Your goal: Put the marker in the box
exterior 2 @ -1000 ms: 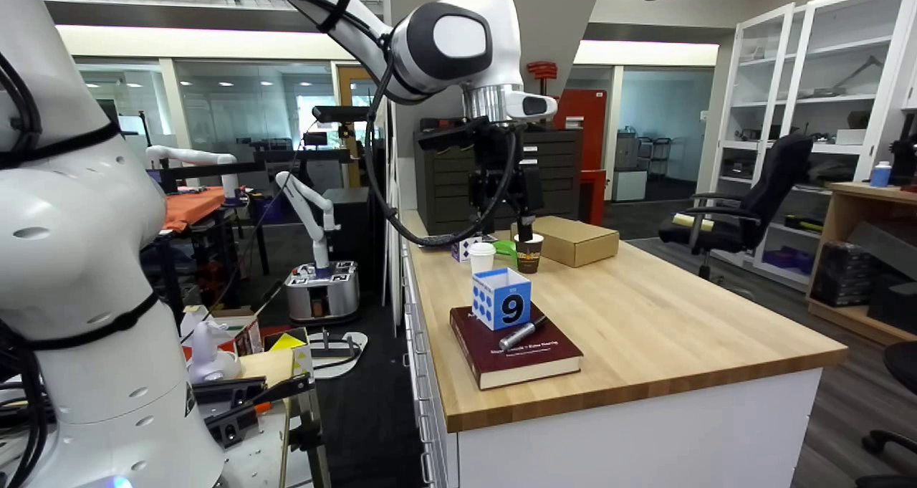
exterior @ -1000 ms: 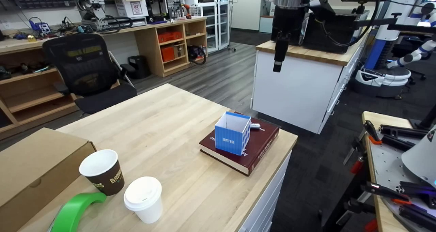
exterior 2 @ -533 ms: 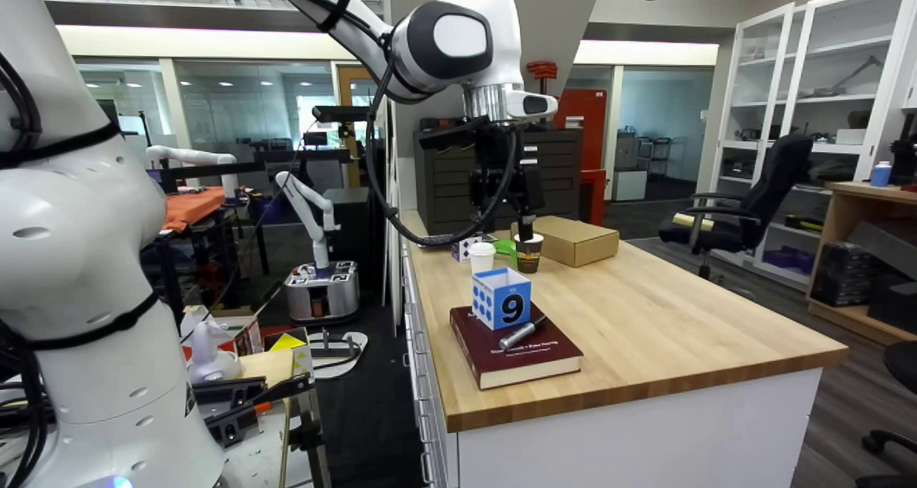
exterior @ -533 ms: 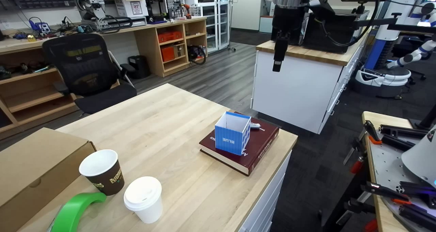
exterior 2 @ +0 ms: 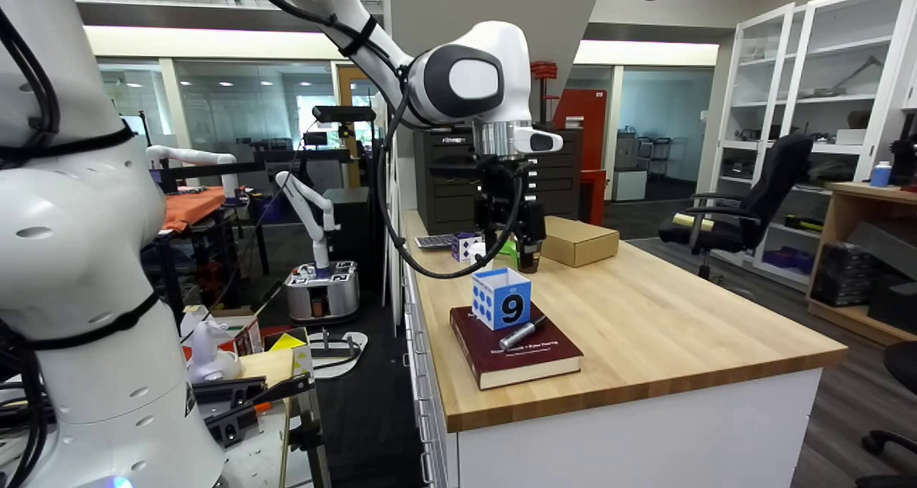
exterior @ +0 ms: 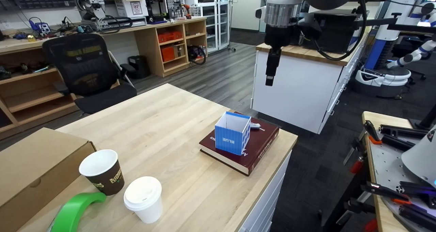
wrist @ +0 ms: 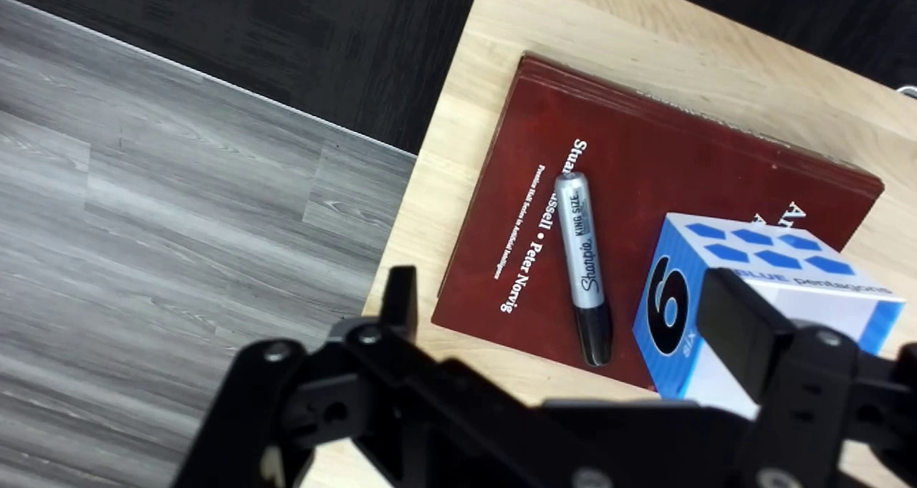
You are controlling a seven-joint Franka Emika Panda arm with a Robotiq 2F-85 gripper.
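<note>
The marker, a silver pen with a black cap, lies flat on the dark red book. It shows in the wrist view (wrist: 584, 251) and in both exterior views (exterior: 255, 125) (exterior 2: 521, 334). The blue box (exterior: 229, 140) stands upright on the book beside the marker, its top open and its inside white. It also shows in the wrist view (wrist: 663, 316). My gripper (wrist: 566, 309) is open and empty, pointing down above the book. The marker appears between its fingers, and one finger covers part of the box. The gripper also shows in both exterior views (exterior: 269, 80) (exterior 2: 529, 255).
The dark red book (exterior: 262, 147) lies near the table's corner and edge. Farther along the table (exterior: 177, 147) stand a brown cardboard box (exterior: 37, 164), a dark paper cup (exterior: 110, 179), a white lidded cup (exterior: 147, 204) and a green curved object (exterior: 73, 211).
Over the last half second my gripper has come down, shifting slightly left in an exterior view. The marker, the blue box and the book have not moved.
</note>
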